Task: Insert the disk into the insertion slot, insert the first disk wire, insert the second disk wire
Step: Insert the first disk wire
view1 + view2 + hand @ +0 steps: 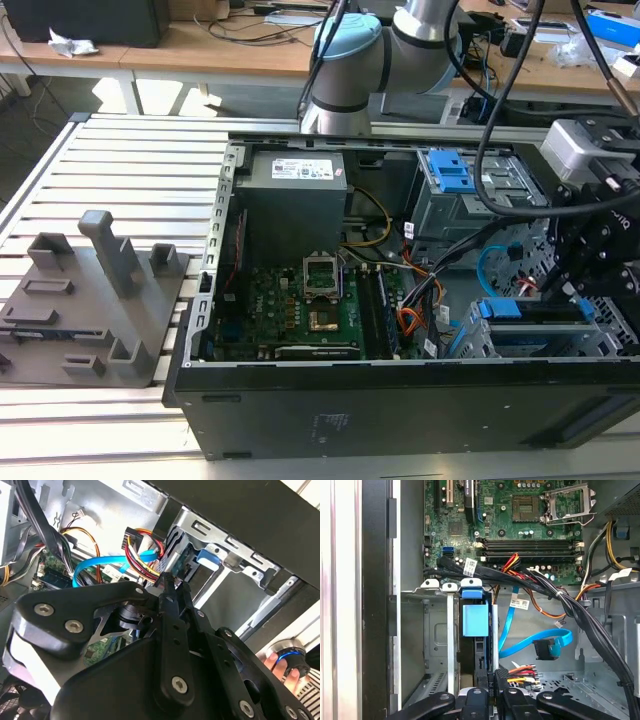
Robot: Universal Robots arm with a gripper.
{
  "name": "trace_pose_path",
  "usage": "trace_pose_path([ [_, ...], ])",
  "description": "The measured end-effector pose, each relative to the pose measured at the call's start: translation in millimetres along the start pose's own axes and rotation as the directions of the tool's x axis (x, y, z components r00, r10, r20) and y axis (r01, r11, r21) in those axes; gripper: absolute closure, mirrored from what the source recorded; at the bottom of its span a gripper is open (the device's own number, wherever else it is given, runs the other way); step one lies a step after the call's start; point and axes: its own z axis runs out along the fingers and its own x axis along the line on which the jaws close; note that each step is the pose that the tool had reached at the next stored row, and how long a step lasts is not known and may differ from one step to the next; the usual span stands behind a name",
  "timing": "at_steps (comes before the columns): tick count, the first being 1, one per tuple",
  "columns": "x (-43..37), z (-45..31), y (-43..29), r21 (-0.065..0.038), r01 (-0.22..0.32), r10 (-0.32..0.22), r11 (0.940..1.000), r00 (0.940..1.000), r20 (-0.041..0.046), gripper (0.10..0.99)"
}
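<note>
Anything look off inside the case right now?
Yes: the blue cable lies loose over the case floor, its black plug in no socket. The disk sits in the drive cage, looking straight. No damage visible.

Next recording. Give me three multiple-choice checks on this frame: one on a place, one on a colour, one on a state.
1. Where is the disk? A on a shelf; B in the insertion slot; C in a drawer.
2. Colour of the flat cable beside that slot? A green; B blue; C white.
3. That cable's black plug is: A plugged into the disk; B hanging free; C cut off.
Key: 1 B, its blue caddy sits inside the cage; 2 B, bright blue in the first wrist view; 3 B, it dangles apart from the disk.
</note>
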Motion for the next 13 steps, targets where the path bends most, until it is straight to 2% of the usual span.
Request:
trace_pose_path([
  [5,1.3,-3.2,-0.3,0.000,0.000,0.000,1.0000,1.0000,0.0010,0.910],
  [8,5.6,-2.8,-0.4,0.000,0.001,-0.001,1.0000,0.9999,0.0114,0.910],
  [11,6.2,-2.1,-0.7,-0.001,0.001,-0.001,1.0000,0.9998,0.0199,0.910],
  [13,6.1,-1.8,-1.7,-0.001,0.001,-0.001,1.0000,0.9998,0.0216,0.910],
])
